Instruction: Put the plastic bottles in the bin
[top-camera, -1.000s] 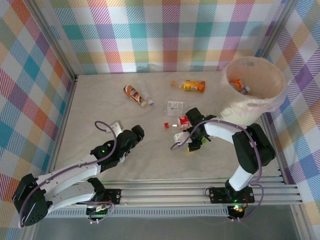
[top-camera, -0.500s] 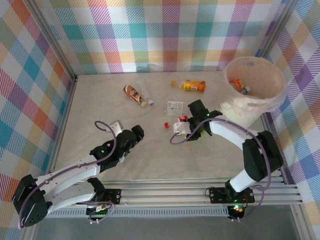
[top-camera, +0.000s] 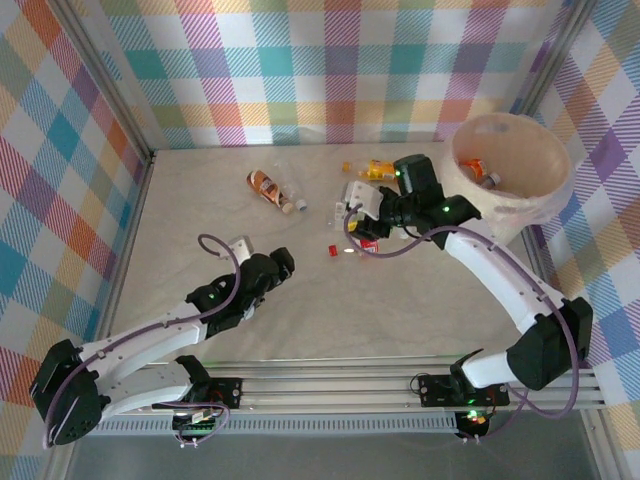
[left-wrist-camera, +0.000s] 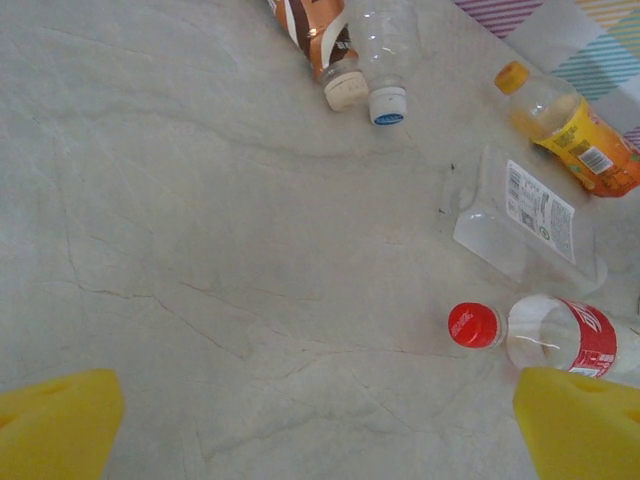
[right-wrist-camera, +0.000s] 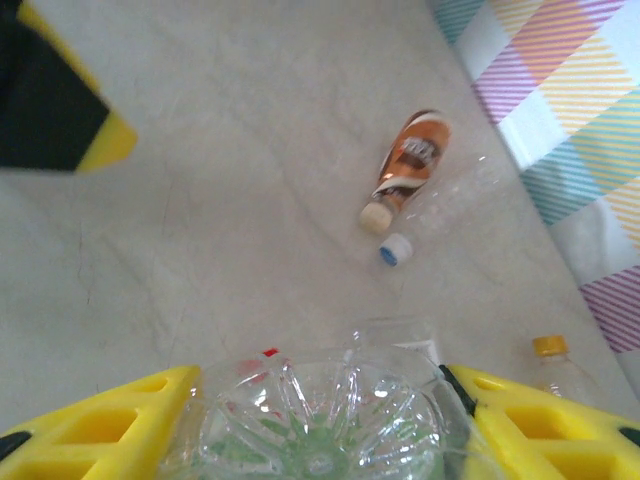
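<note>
My right gripper hangs above the table just left of the bin, shut on a clear bottle with green on it; the bottle's ribbed base sits between the yellow fingers. The cream-white bin holds an orange-labelled bottle. On the table lie a brown-labelled bottle, a clear blue-capped bottle, an orange bottle, a flat clear bottle and a red-capped, red-labelled bottle. My left gripper is open and low over bare table, left of the red-capped bottle.
The red-capped bottle lies near the table's middle. Plaid walls close in the back and both sides. Bare marble-look tabletop stretches over the left half. The left arm's black-and-yellow finger appears at the upper left of the right wrist view.
The right arm has lifted the clear bottle off the table's middle and swung it back and up toward the bin. The left arm has barely shifted.
</note>
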